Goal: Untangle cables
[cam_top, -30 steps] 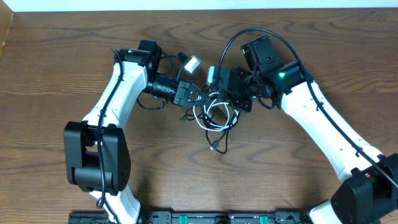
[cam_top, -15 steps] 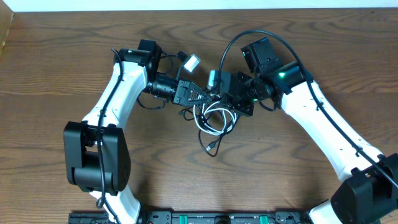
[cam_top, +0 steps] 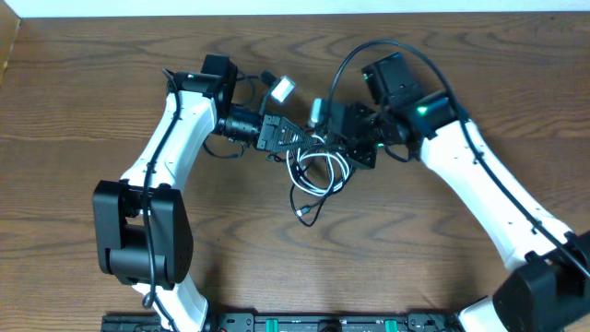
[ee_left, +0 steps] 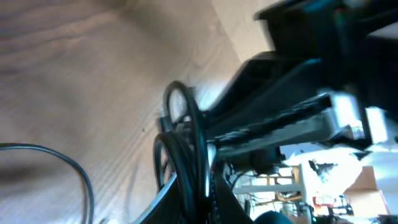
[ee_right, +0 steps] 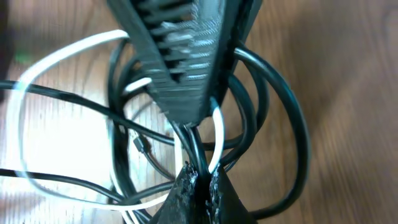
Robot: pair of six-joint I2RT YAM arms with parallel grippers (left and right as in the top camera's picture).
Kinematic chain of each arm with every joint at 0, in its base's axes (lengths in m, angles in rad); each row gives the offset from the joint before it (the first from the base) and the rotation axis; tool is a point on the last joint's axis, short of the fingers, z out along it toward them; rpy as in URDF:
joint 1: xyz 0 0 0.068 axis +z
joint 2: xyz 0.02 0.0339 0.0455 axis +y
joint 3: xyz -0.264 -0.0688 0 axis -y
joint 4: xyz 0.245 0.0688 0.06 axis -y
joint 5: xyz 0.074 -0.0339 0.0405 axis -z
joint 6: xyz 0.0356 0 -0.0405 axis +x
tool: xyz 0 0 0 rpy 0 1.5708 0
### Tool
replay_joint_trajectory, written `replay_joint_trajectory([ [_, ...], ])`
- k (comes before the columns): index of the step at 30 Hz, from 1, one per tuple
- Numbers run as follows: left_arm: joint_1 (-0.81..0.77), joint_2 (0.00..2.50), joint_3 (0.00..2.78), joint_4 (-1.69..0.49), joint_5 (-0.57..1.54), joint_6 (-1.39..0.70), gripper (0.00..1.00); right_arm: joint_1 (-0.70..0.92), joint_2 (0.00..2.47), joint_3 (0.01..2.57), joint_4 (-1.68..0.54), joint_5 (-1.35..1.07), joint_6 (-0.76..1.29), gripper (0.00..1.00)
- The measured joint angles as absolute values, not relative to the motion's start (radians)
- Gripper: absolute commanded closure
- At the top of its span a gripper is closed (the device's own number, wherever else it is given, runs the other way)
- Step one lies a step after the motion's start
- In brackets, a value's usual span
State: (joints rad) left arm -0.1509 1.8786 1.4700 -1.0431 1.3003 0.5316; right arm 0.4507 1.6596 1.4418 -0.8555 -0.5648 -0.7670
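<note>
1. Where the two arms meet over the far middle of the table [cam_top: 83, 111], the left gripper [cam_top: 304, 139] reaches in from the left with its jaws closed. Its wrist view shows black cord running into the fingertips, so it appears to have hold of the cables [cam_top: 314, 173].
2. The white-faced wrist camera of that gripper sits just beyond it, toward the table's far edge.
3. The cables form one small knot of black and white loops. The knot spreads toward the near edge from the left gripper's tip, and a loose plug end [cam_top: 302, 215] trails furthest that way.
4. The right gripper [ee_right: 199, 180] comes in from the right, its jaws pinched shut on a black strand and a white strand together.
5. The gripper tips face each other along a left-to-right line, almost touching, with the knot just on their near side. Neither arm is clearly nearer. Any parting pull would likely run along that line.
6. From overhead, the grippers cover the top of the knot. The left wrist view is blurred. Which loop belongs to which cable cannot be made out.
</note>
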Motion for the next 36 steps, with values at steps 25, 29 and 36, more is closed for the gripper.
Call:
replay_joint_trajectory([
  [25, -0.151, 1.88, 1.47, -0.783, 0.752, -0.337, 0.92, 0.019, 1.555, 1.443, -0.796, -1.388, -0.709, 0.82],
  [29, -0.152, 1.88, 1.47, -0.814, 0.754, -0.269, 0.92, 0.024, 1.555, 1.444, -0.85, -1.281, -0.661, 0.63],
  [36, -0.151, 1.88, 1.47, -0.835, 0.852, -0.086, 0.92, 0.186, 1.555, 1.444, -0.9, -0.866, -0.631, 0.32],
])
